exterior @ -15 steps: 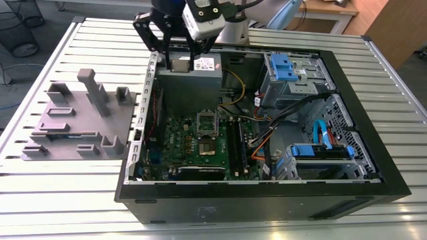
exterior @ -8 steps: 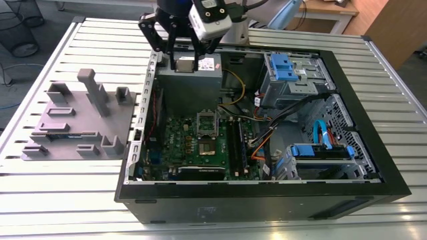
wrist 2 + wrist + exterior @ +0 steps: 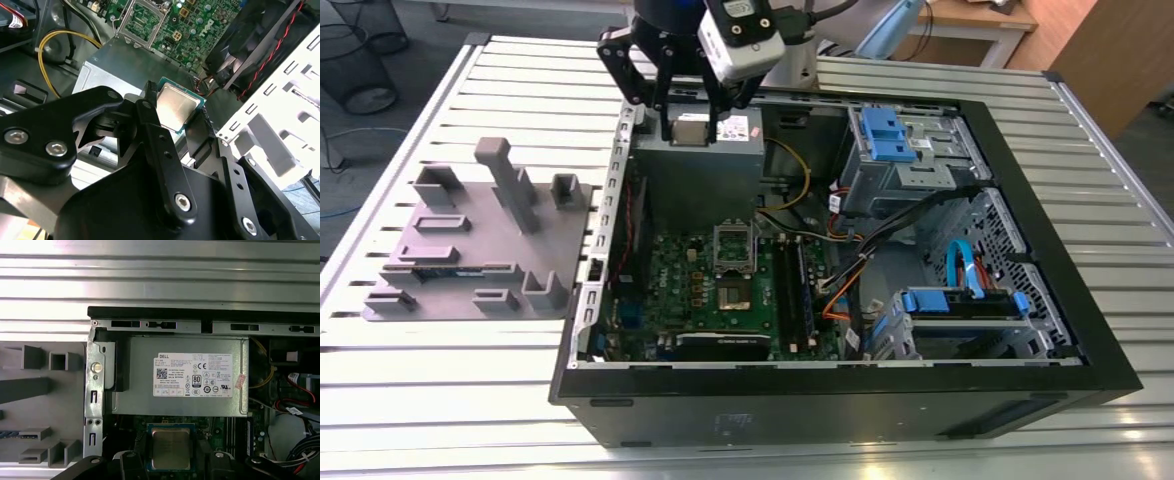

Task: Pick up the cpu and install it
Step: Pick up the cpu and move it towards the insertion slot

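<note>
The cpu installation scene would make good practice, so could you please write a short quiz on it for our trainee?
1. True or false: the gripper holds the cpu.
2. The grey fixture plate lies: A inside the computer case; B beside it, at the exterior view's left; C in the gripper.
3. Fill in: the motherboard socket is ___.
Key: 1 true; 2 B; 3 empty.

1. the computer case [image 3: 854,400] lies open on the slatted table [image 3: 440,400].
2. the fixture plate [image 3: 467,250] lies on the table just beside the case, at the exterior view's left.
3. the power supply [image 3: 700,180] sits in the case, near the socket [image 3: 735,247].
4. the cpu [image 3: 176,106] is gripped between the fingers of the gripper [image 3: 176,114], above the power supply.
</note>
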Tool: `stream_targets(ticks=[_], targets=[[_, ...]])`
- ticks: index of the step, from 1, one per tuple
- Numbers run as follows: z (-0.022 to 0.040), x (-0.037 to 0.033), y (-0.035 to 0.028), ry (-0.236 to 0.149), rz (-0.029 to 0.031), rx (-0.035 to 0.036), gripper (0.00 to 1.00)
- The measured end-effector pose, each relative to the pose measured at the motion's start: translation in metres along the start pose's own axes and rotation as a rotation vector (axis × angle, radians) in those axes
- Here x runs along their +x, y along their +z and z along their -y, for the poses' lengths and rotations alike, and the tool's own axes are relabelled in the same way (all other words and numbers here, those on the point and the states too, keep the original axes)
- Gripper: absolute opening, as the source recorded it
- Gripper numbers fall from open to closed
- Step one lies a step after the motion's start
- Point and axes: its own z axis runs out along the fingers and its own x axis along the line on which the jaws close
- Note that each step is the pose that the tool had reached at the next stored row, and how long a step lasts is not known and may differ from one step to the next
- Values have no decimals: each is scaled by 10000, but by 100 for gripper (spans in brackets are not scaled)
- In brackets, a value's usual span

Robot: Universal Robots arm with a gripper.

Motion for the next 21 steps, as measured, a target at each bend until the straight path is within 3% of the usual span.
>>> stream_targets(ticks=[8,21], targets=[[44,0,-2,0,0,0,47],[47,-31,-2,0,0,0,47]])
